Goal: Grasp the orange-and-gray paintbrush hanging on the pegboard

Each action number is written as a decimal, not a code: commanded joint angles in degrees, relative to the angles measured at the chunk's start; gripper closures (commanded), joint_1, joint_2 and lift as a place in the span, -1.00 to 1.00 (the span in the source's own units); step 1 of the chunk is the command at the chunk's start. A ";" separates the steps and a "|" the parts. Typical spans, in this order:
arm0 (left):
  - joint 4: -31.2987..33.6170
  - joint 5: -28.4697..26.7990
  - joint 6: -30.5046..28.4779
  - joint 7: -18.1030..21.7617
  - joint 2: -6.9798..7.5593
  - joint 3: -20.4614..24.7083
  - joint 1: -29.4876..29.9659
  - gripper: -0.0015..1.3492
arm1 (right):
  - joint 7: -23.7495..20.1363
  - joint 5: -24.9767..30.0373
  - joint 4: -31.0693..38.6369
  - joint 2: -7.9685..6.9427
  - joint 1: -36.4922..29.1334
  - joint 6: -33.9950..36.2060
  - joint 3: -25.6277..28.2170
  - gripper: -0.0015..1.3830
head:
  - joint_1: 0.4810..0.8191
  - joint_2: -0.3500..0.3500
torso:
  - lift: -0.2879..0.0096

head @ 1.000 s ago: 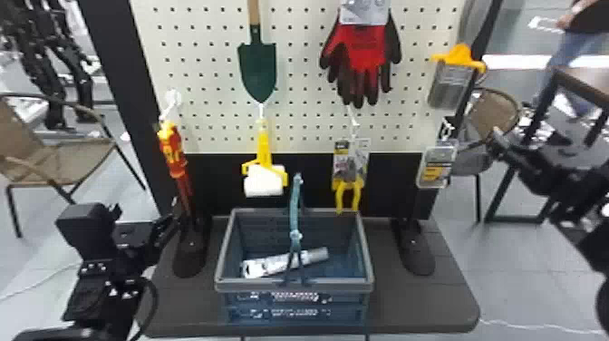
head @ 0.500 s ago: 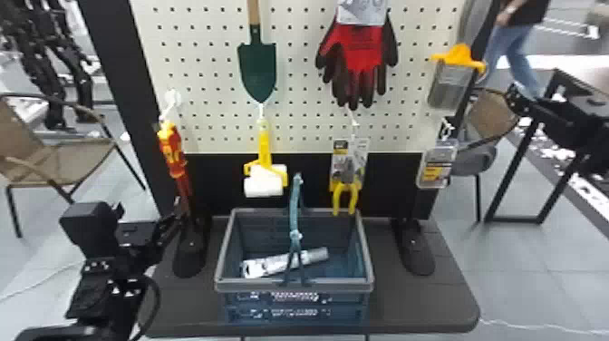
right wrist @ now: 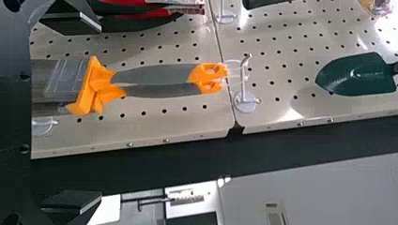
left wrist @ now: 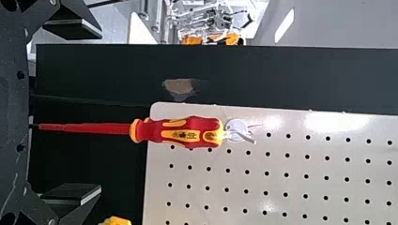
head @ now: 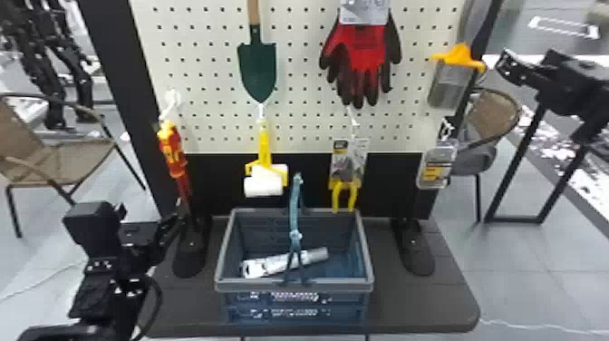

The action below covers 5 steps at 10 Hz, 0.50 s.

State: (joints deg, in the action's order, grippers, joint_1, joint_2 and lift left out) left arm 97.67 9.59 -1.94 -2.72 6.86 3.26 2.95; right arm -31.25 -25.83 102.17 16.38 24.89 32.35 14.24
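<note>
The orange-and-gray paintbrush (head: pixel 456 60) hangs at the pegboard's right side, bristles down. Right of it, at about its height and apart from it, is my right gripper (head: pixel 521 70). From the right wrist, the paintbrush (right wrist: pixel 157 82) shows its gray handle with orange end on a hook; that right gripper (right wrist: pixel 96 112) is open, nothing held, and the orange collar and clear-covered bristles lie nearest its fingers. My left gripper (head: pixel 171 226) stays low left of the basket; in its wrist view, the left gripper (left wrist: pixel 98 111) is open, facing a red-and-yellow screwdriver (left wrist: pixel 183 132).
Red-black gloves (head: pixel 362 59) and a green trowel (head: pixel 257 68) hang left of the brush; a small packaged item (head: pixel 437 165) hangs beneath it. A paint roller (head: pixel 265 179) and yellow-handled pliers (head: pixel 344 192) hang above the blue-gray basket (head: pixel 294 285). A chair (head: pixel 498 113) stands behind, right.
My right arm has come up and leftward from the right edge, closer to the brush. The left arm has kept still. The yellow-handled pliers have swung slightly on their hook.
</note>
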 commanded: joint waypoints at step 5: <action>-0.64 0.61 0.01 0.00 0.09 -0.44 -0.31 -0.78 | -2.76 -5.19 -8.92 5.33 8.07 -2.03 -10.11 -0.90 | -0.60 0.00 | 0.26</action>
State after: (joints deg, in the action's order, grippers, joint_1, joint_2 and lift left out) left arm 97.04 10.13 -1.94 -2.72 6.94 2.81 2.64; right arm -34.05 -30.88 93.82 21.03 32.27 30.48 5.23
